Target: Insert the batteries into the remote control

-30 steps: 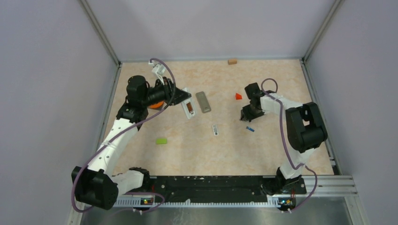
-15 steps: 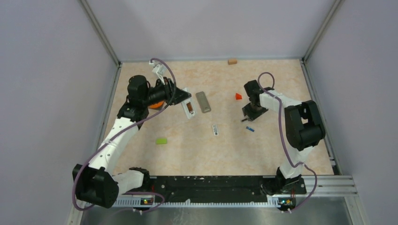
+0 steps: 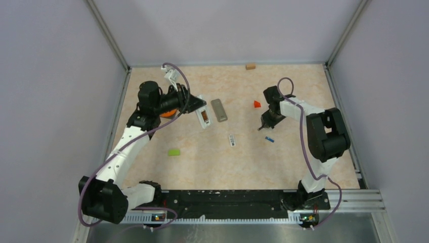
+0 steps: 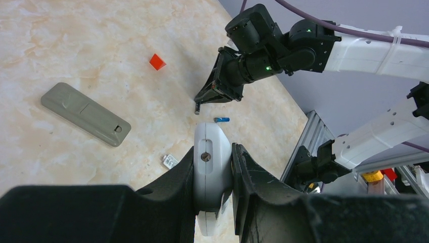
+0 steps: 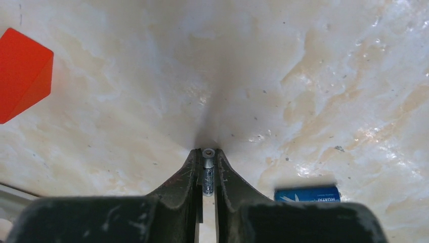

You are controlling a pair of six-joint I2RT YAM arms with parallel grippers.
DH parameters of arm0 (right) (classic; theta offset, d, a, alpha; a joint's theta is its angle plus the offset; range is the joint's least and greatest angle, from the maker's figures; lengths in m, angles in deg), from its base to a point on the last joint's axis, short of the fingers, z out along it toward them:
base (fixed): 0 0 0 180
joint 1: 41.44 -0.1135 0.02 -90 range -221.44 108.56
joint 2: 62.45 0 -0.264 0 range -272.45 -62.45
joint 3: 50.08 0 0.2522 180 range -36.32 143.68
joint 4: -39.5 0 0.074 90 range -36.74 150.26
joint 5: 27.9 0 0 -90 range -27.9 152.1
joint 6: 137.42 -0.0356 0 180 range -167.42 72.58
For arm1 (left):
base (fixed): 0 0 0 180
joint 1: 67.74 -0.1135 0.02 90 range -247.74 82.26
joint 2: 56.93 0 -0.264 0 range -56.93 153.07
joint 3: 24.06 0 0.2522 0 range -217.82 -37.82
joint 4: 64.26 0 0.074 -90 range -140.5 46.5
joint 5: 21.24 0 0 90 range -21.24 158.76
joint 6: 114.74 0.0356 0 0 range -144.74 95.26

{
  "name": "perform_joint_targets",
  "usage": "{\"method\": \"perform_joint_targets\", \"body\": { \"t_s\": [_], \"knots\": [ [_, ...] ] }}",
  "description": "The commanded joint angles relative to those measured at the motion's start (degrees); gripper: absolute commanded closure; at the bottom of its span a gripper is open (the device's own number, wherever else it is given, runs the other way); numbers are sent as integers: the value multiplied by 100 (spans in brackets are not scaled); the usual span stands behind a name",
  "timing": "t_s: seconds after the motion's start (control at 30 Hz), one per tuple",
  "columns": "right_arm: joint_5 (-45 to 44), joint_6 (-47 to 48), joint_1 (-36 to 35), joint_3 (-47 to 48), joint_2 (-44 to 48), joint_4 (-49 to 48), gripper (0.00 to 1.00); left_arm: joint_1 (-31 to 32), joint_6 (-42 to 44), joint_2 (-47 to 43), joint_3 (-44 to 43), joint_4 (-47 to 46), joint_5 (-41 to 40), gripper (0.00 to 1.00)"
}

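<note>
My left gripper [image 4: 213, 174] is shut on the white remote control [image 4: 212, 162] and holds it on edge above the table; in the top view the remote [image 3: 202, 112] shows an orange-brown open compartment. My right gripper [image 5: 207, 169] is shut on a thin dark battery [image 5: 208, 174] with a silver end, tips down at the table. In the top view this gripper [image 3: 263, 125] sits just below the red wedge. A blue battery [image 5: 307, 194] lies on the table just right of the right fingers and also shows in the top view [image 3: 269, 139].
A grey battery cover [image 3: 219, 110] lies right of the remote. A red wedge block [image 3: 257, 104] lies behind the right gripper. A small white labelled piece [image 3: 231, 139] lies mid-table. A green piece [image 3: 174, 152] lies front left, and a tan block [image 3: 250, 66] sits at the back wall.
The right wrist has turned and shifted slightly left over the spot above the blue battery, and its fingers look narrower. The left arm and remote have not moved.
</note>
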Motion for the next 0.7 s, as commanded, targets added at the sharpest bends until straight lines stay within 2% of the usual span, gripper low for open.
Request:
{"method": "perform_joint_targets", "body": {
  "t_s": [0.0,0.1,0.27,0.37,0.67],
  "knots": [
    [-97,371,-9,-286,-232,-240,97,-24,-128,115,-31,-126,108,100],
    [-433,885,-103,-114,170,-374,100,-12,-347,346,-108,-89,348,100],
    [-368,2154,-432,470,945,-543,100,49,-934,784,-82,-355,982,100],
    [-228,2807,-802,779,1376,-640,100,98,-1002,919,9,-383,1187,100],
    [749,4546,-2189,585,2906,-2521,100,141,-1090,992,-11,-459,1368,100]
  ]
}}
